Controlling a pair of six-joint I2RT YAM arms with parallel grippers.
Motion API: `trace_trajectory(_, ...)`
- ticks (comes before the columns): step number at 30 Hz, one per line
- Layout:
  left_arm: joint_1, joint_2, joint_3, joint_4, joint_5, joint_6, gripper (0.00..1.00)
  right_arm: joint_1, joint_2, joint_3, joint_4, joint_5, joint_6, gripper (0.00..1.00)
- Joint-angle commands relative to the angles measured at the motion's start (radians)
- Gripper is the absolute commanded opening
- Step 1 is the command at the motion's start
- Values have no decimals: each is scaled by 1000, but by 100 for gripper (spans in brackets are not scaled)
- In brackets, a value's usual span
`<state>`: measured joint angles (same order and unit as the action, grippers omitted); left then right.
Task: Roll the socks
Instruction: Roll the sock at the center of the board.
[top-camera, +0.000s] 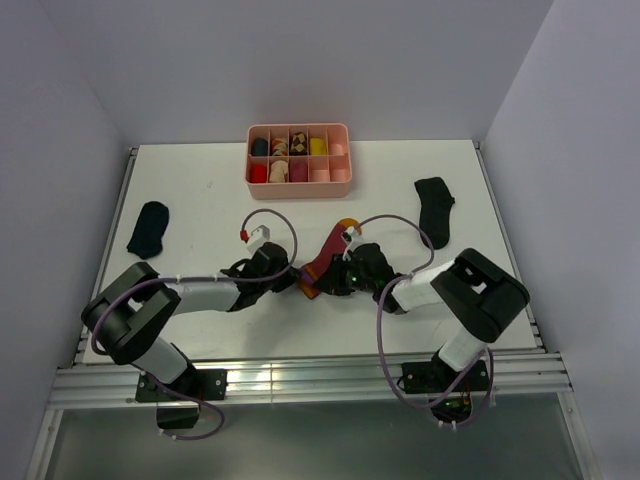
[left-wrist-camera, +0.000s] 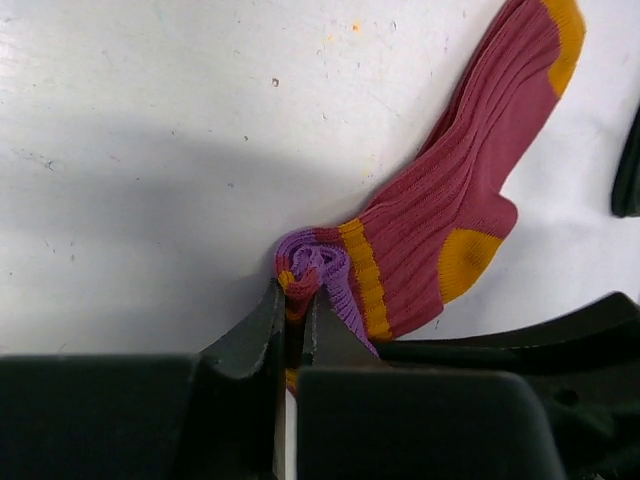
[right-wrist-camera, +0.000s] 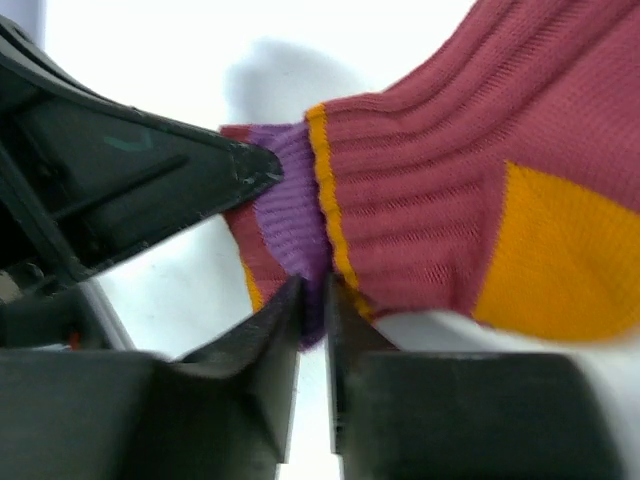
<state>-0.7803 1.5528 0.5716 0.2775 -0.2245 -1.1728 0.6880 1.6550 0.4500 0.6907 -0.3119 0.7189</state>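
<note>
The striped sock (top-camera: 330, 250) lies at the middle of the table, maroon with orange-yellow heel and toe, and its purple near end is rolled into a small bunch (left-wrist-camera: 312, 262). My left gripper (left-wrist-camera: 295, 295) is shut on that bunch from the left. My right gripper (right-wrist-camera: 313, 298) pinches the purple band (right-wrist-camera: 290, 200) of the same end from the right, its jaws nearly together with fabric between them. In the top view both grippers, left (top-camera: 295, 283) and right (top-camera: 322, 286), meet at the sock's near end. One black sock (top-camera: 148, 228) lies at the left, another (top-camera: 435, 208) at the right.
A pink divided tray (top-camera: 342, 182) holding small items stands at the back centre. White walls close in the table on three sides. The left gripper's finger (right-wrist-camera: 150, 180) fills the left of the right wrist view, close to the right gripper.
</note>
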Motion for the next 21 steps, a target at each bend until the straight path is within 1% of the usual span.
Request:
trace_trajectory(1, 1, 3, 82, -225, -42, 53, 0, 39, -95, -30, -203, 170, -124, 26)
trace_trajectory(2, 1, 4, 129, -323, -55, 59, 0, 54, -151, -30, -221, 204, -153, 35)
trace_trajectory(3, 0, 10, 157, -365, -62, 64, 0, 70, -181, -28, -252, 241, -168, 40)
trace_trajectory(4, -2, 26, 184, -412, -70, 76, 0, 109, -208, -25, -266, 337, -186, 44)
trace_trajectory(5, -5, 33, 239, -484, -82, 79, 0, 134, -257, -24, -287, 379, -225, 51)
trace_trajectory(8, -16, 76, 339, -584, -98, 104, 0, 221, -323, -28, -292, 531, -291, 60)
trace_trajectory(9, -22, 88, 361, -637, -107, 108, 0, 238, -333, -36, -275, 551, -306, 62)
trace_trajectory(11, -28, 121, 408, -675, -108, 117, 0, 278, -343, -37, -252, 598, -344, 65)
trace_trajectory(13, -31, 144, 425, -699, -98, 124, 0, 301, -337, -22, -244, 626, -374, 66)
trace_trajectory(17, -33, 170, 455, -718, -79, 128, 0, 395, -273, 24, -220, 727, -467, 67)
trace_trajectory(21, -31, 194, 471, -732, -62, 139, 0, 455, -193, 93, -203, 786, -532, 67)
